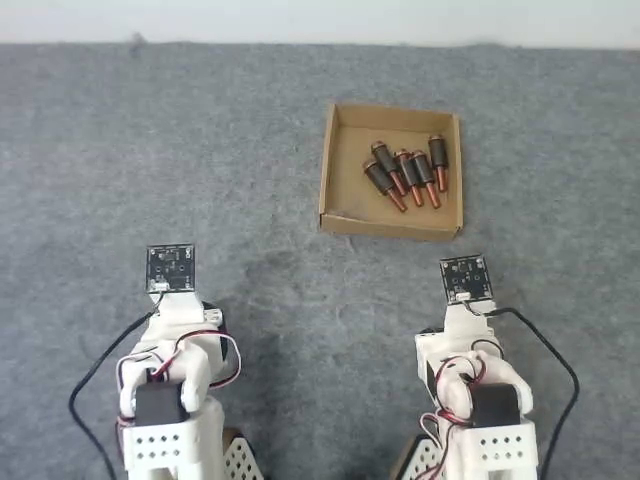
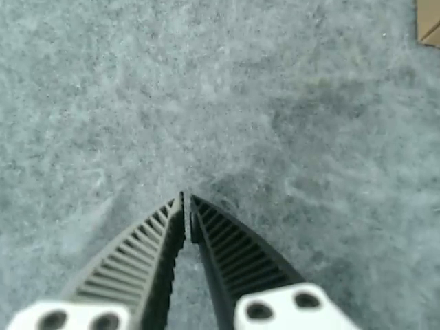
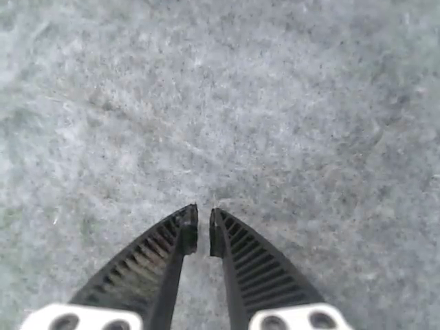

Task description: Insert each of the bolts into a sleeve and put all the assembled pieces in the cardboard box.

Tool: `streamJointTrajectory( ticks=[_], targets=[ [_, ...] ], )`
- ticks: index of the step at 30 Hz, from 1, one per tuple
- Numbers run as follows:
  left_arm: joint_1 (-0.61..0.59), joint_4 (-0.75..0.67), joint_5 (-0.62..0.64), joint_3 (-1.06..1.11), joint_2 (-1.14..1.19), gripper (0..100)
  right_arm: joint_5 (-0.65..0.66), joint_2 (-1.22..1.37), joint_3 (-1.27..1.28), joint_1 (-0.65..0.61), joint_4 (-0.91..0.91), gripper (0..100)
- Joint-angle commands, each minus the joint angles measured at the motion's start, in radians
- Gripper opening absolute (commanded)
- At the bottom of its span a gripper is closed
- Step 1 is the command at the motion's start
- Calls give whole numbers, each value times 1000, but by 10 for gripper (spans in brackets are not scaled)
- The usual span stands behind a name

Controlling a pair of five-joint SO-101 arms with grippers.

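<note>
Two arms sit side by side at six o'clock on the grey felt table [image 1: 200,150], each with a small black circuit board [image 1: 171,267] on its wrist; the print there is too small to read. One cardboard box [image 1: 390,228] lies at about one o'clock from the table's middle, at eleven o'clock from the right arm. In it I count five assembled pieces [image 1: 408,170], dark sleeves on copper bolts, huddled together, copper ends towards five or six o'clock. The left gripper [image 2: 185,199] hangs over bare felt, its tips pressed together. The right gripper [image 3: 203,216] is all but closed on nothing, with a thin slit between its tips.
</note>
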Motion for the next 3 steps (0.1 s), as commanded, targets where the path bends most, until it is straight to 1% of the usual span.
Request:
streamJointTrajectory(
  ticks=[1,3],
  targets=[
    [-5,3,-11,-8,-9,12,9,-16,18,-8,5,30],
    [-5,3,-11,-8,-9,12,9,-16,18,-8,5,30]
  ],
)
